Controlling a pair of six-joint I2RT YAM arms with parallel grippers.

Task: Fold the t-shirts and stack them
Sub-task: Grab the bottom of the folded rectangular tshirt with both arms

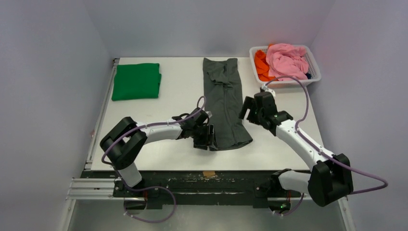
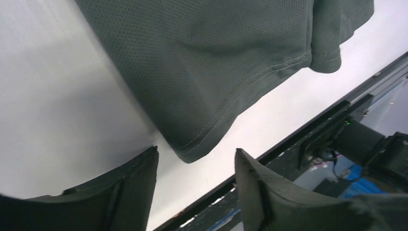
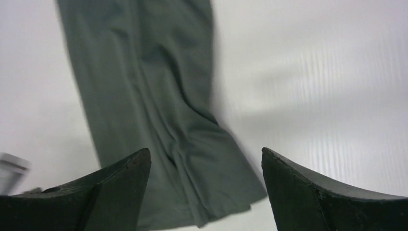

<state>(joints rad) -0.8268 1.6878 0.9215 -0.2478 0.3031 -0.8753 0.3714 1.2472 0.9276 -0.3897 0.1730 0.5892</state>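
The dark grey t-shirt (image 1: 223,101) lies on the white table as a long narrow strip running from back to front. The green t-shirt (image 1: 137,81) rests folded at the back left. My left gripper (image 1: 208,137) is low at the strip's near left corner; in the left wrist view the hemmed corner of the grey t-shirt (image 2: 216,72) reaches just between the tips of the left gripper (image 2: 195,159), which is open and untouched by cloth. My right gripper (image 1: 247,109) hovers open at the strip's right edge, over the grey t-shirt (image 3: 144,96), with the right gripper (image 3: 206,156) holding nothing.
A white mesh basket (image 1: 312,61) stands at the back right corner with pink cloth (image 1: 287,60) and orange cloth in it. The table's front edge and dark metal rail (image 2: 312,125) run just beyond the left gripper.
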